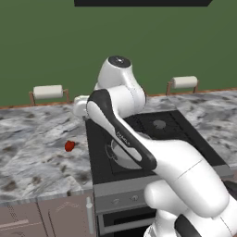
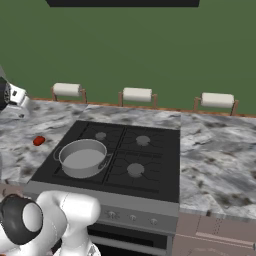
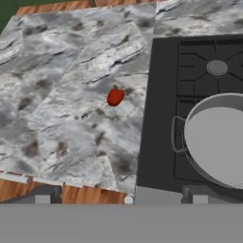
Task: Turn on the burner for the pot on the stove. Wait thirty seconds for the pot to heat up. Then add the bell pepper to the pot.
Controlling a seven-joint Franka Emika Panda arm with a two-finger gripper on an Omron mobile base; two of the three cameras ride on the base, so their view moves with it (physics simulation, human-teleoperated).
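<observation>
The grey pot [image 2: 82, 158] stands on the front left burner of the black stove [image 2: 152, 156]; it looks empty. In the hand view the pot [image 3: 222, 142] lies at the right, with one loop handle toward the counter. The red bell pepper [image 3: 115, 96] rests on the marble counter left of the stove [image 3: 161, 99], apart from it. It shows as well as a small red bell pepper [image 1: 69, 146] and bell pepper [image 2: 38, 141] in the base views. My gripper [image 3: 121, 196] hovers high above the counter's front edge, open, nothing between its fingers. The arm hides part of the pot [image 1: 116, 156] in the left base view only.
Paper towel rolls [image 2: 137, 94] stand along the back wall on the counter. Marble counter [image 2: 220, 150] stretches on both sides of the stove. Small knobs [image 2: 132, 217] sit on the grey front panel. A dark hood [image 2: 122, 2] hangs overhead.
</observation>
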